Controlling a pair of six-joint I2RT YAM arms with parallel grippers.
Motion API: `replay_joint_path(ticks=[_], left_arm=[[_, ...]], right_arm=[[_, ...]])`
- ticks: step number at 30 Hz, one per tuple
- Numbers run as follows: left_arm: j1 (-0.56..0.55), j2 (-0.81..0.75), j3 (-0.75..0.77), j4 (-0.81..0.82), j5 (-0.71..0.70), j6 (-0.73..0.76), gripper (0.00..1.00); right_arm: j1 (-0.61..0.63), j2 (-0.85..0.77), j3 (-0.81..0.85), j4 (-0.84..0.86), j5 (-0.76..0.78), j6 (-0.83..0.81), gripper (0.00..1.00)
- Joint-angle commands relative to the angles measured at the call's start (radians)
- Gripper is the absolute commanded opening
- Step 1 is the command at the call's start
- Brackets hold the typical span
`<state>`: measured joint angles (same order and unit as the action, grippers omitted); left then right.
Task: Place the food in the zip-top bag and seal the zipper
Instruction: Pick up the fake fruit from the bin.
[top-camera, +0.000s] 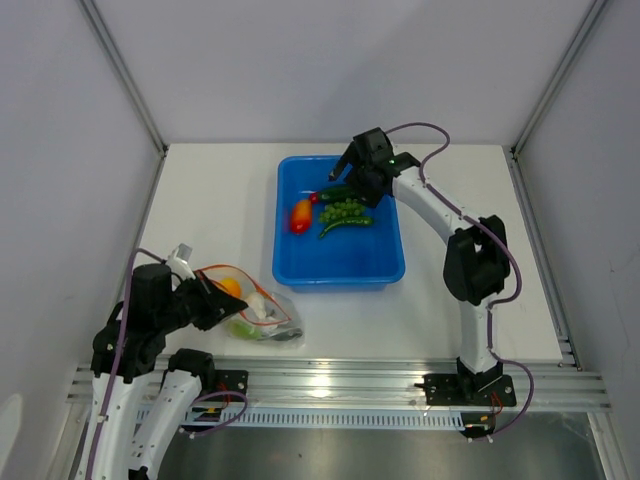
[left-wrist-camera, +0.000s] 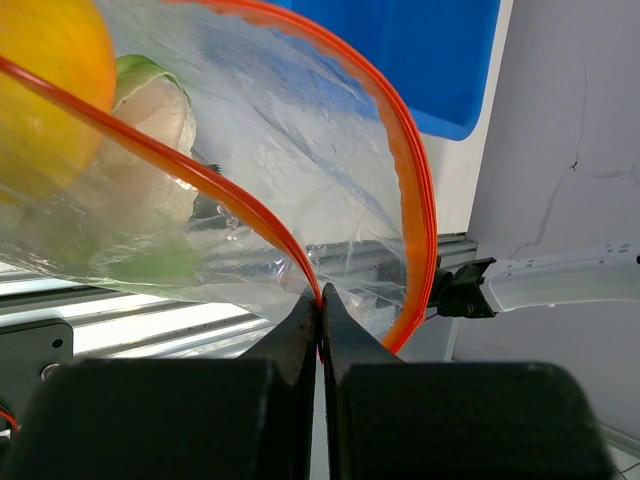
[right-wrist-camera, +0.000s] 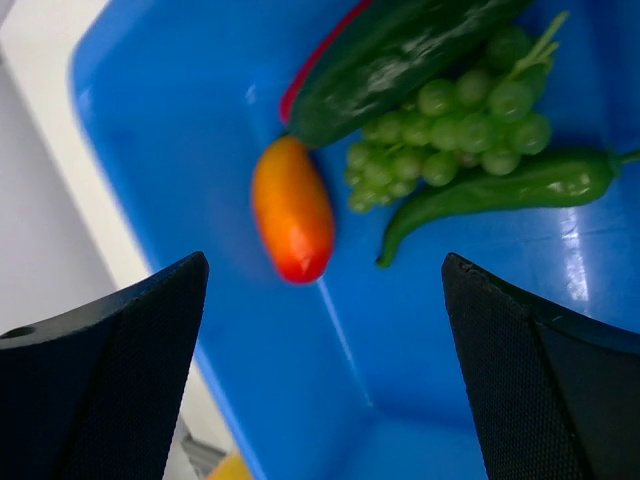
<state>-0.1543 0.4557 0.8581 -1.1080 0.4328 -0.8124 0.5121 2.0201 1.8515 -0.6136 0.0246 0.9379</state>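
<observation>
Left gripper (left-wrist-camera: 321, 300) pinches the zip-top bag (left-wrist-camera: 300, 150) by its zipper (left-wrist-camera: 230, 205). Right gripper (right-wrist-camera: 325, 265) gapes wide over the blue bin (right-wrist-camera: 150, 120), where the cucumber (right-wrist-camera: 400, 50) hides most of the red chili (right-wrist-camera: 318, 62).

A blue bin (top-camera: 350, 262) sits on the white bench (top-camera: 215, 200), right of centre and toward the far side. An aluminium rail (top-camera: 340, 382) runs along the bench's near edge. Grey panels (top-camera: 330, 60) wall the bench left, right and far.
</observation>
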Motion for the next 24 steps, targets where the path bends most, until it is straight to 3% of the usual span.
replay_joint_path(ticks=[1, 4, 8, 24], left_arm=[[0.007, -0.009, -0.004, 0.019, 0.021, -0.001, 0.01], [0.007, -0.014, -0.007, 0.010, 0.020, 0.009, 0.00], [0.007, -0.023, -0.021, 0.002, 0.020, 0.019, 0.00], [0.007, 0.055, -0.054, 0.077, 0.064, 0.044, 0.00]], right_arm=[[-0.001, 0.049, 0.097, -0.032, 0.156, 0.085, 0.99], [-0.004, 0.084, 0.123, -0.067, 0.231, 0.084, 0.97], [-0.007, 0.115, 0.104, -0.057, 0.291, 0.061, 0.88], [-0.001, 0.190, 0.023, 0.026, 0.337, -0.008, 0.61]])
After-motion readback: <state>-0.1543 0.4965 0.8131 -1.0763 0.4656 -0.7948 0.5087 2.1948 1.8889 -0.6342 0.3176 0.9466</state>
